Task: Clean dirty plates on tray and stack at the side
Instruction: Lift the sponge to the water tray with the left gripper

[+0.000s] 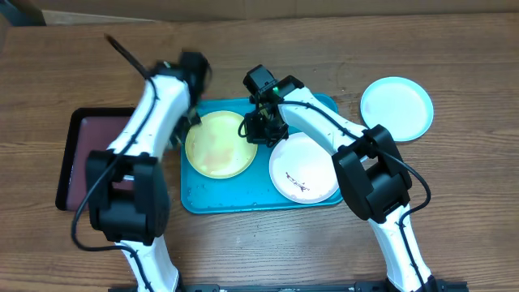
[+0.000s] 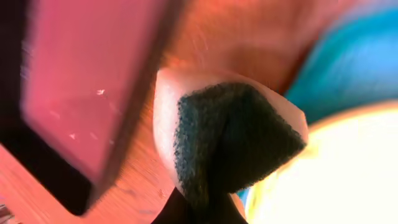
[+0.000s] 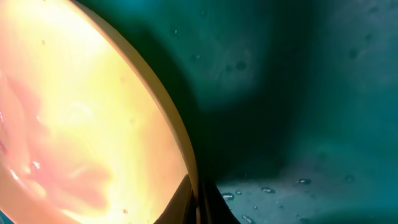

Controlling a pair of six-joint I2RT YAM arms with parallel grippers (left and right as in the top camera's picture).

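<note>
The wood-grain table (image 1: pixel 454 203) carries a rectangular turquoise plastic tray (image 1: pixel 219 201) with rounded corners and a raised rim. Left of it lies a smaller black tray (image 1: pixel 66 174) with a smooth maroon inside. On the turquoise tray sit two round plates side by side: a glossy yellow-green plate (image 1: pixel 219 146) with a faint pinkish film, and a white plate (image 1: pixel 304 166) marked by thin dark smears. A pale mint-blue plate (image 1: pixel 396 108) lies on bare wood, right of the tray. The left gripper (image 2: pixel 196 211) is clamped on a sponge (image 2: pixel 230 137), pale foam faced with coarse dark-green scouring fibre, by the yellow-green plate's left edge. The right gripper (image 3: pixel 198 199) pinches that plate's thin rim.
</note>
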